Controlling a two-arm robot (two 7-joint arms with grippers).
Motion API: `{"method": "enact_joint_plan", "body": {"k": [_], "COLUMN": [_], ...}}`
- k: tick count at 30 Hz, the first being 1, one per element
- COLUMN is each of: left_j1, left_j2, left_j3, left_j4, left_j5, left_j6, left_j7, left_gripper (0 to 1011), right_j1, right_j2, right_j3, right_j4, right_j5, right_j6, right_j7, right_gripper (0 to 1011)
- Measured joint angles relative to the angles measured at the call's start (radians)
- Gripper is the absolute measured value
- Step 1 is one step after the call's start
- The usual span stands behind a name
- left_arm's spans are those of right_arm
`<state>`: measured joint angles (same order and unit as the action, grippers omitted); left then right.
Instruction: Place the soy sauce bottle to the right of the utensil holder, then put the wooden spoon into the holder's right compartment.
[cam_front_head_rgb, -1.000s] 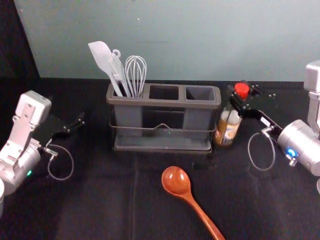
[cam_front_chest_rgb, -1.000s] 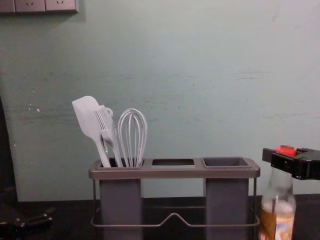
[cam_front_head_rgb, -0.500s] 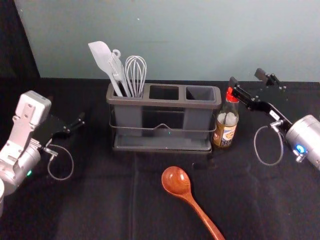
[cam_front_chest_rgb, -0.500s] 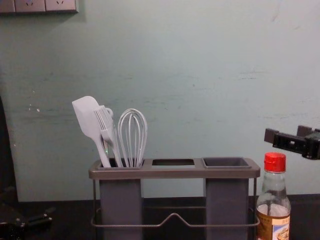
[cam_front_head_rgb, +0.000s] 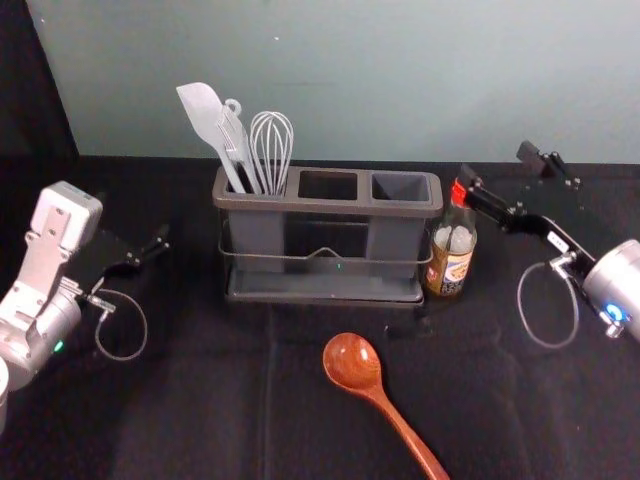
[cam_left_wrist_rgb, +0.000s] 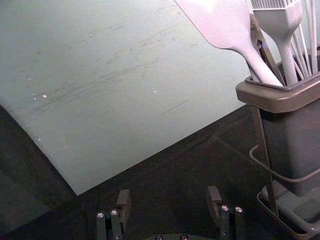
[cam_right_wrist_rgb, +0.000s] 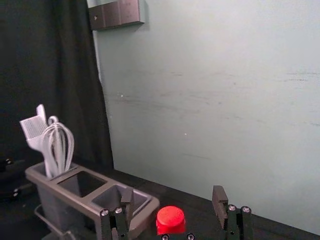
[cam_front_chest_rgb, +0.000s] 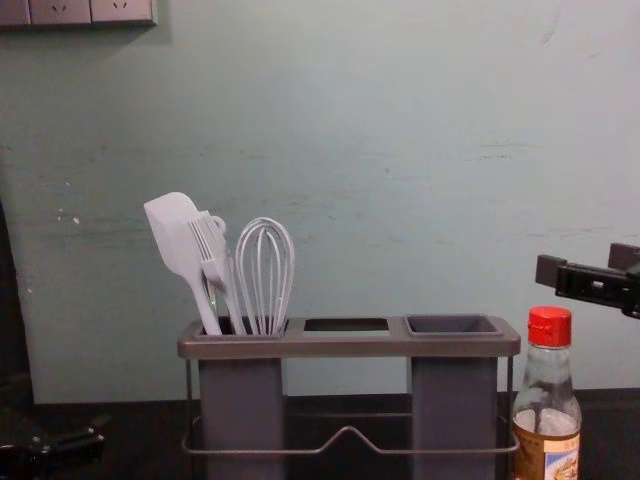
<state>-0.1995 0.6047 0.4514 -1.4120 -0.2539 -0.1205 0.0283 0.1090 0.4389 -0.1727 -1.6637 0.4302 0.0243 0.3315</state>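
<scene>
The soy sauce bottle (cam_front_head_rgb: 453, 255) stands upright just right of the utensil holder (cam_front_head_rgb: 328, 207); its red cap (cam_front_chest_rgb: 550, 326) shows in the chest view. My right gripper (cam_front_head_rgb: 500, 170) is open, a little above and right of the cap; in the right wrist view the red cap (cam_right_wrist_rgb: 170, 220) lies low between the fingers of my right gripper (cam_right_wrist_rgb: 171, 205), untouched. The wooden spoon (cam_front_head_rgb: 353, 363) lies in front of the holder, bowl toward it. My left gripper (cam_front_head_rgb: 135, 255) is parked left of the holder, and in the left wrist view the left gripper (cam_left_wrist_rgb: 168, 207) stands open with nothing between its fingers.
White utensils (cam_front_head_rgb: 225, 135) stand in the holder's left compartment and rise above its rim. The wall (cam_front_head_rgb: 350, 80) is behind the holder. Black cloth (cam_front_head_rgb: 180, 400) covers the table. A wall socket strip (cam_front_chest_rgb: 80, 12) is high at the left.
My right gripper has opened, let go of the bottle's cap and moved up and to the right. The bottle now stands upright beside the holder. The left arm and spoon have not moved.
</scene>
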Motion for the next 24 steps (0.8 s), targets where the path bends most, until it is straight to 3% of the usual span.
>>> {"method": "enact_joint_plan", "body": {"k": [12, 19, 24], "left_j1": [0.0, 0.0, 0.0], "left_j2": [0.0, 0.0, 0.0], "left_j3": [0.0, 0.0, 0.0], "left_j4": [0.0, 0.0, 0.0], "left_j5": [0.0, 0.0, 0.0], "left_j6": [0.0, 0.0, 0.0], "left_j7": [0.0, 0.0, 0.0], "left_gripper": [1005, 1005, 1005], "right_j1": [-0.072, -0.11, -0.12], "right_j2": [0.038, 0.063, 0.065], "right_j3": [-0.035, -0.082, -0.136], "right_j4": [-0.083, -0.113, -0.104], "right_j5": [-0.043, -0.083, -0.101], "right_j6": [0.0, 0.001, 0.009], "right_j7": [0.021, 0.051, 0.081], "right_gripper": [1000, 1000, 1000]}}
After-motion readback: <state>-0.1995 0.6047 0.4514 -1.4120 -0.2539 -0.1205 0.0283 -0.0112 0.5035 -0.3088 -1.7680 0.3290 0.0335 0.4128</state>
